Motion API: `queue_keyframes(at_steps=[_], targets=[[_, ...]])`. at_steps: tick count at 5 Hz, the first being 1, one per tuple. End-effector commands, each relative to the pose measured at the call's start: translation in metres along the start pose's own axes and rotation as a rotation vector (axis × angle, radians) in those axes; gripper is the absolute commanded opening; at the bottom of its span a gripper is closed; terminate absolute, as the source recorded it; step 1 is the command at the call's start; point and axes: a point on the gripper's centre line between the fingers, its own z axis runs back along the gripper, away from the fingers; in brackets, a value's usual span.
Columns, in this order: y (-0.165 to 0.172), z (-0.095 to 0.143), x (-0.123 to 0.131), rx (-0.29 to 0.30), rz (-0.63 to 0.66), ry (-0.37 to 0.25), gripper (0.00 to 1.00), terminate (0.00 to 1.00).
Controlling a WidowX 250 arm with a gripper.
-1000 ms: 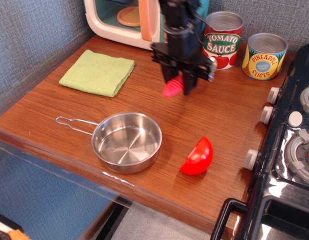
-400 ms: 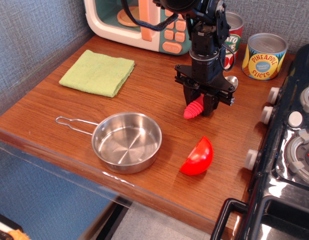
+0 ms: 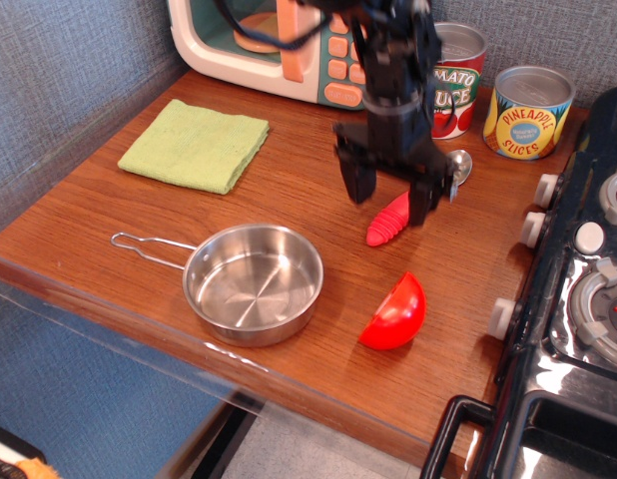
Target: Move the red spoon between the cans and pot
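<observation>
The red spoon (image 3: 388, 221) lies flat on the wooden counter, its pinkish-red handle pointing at the front left and its silver bowl (image 3: 459, 166) at the back right. My gripper (image 3: 388, 192) hovers just over the handle, jaws spread wide to either side of it, gripping nothing. The Tomato Sauce can (image 3: 453, 85) stands behind the arm, partly hidden. The Pineapple Slices can (image 3: 528, 112) stands to its right. The steel pot (image 3: 254, 282) sits at the front left, with its wire handle pointing left.
A red half-tomato dome (image 3: 395, 312) lies in front of the spoon. A green cloth (image 3: 196, 145) lies at the left. A toy microwave (image 3: 279, 40) stands at the back. A black toy stove (image 3: 578, 299) borders the counter's right edge.
The gripper carried the spoon right and down to the counter, then opened and rose slightly. The spoon now lies flat, free of the jaws.
</observation>
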Motion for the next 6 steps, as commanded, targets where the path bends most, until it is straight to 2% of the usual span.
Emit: queue_keyframes(at_steps=[1, 2, 3, 6], targets=[[0.028, 0.088, -0.006, -0.002, 0.031, -0.125, 1.00, 0.00], [0.039, 0.087, -0.014, -0.028, 0.067, -0.079, 1.00, 0.00], [0.045, 0.085, -0.021, -0.017, 0.068, -0.033, 1.00, 0.00], [0.045, 0.085, -0.021, -0.017, 0.068, -0.033, 1.00, 0.00]])
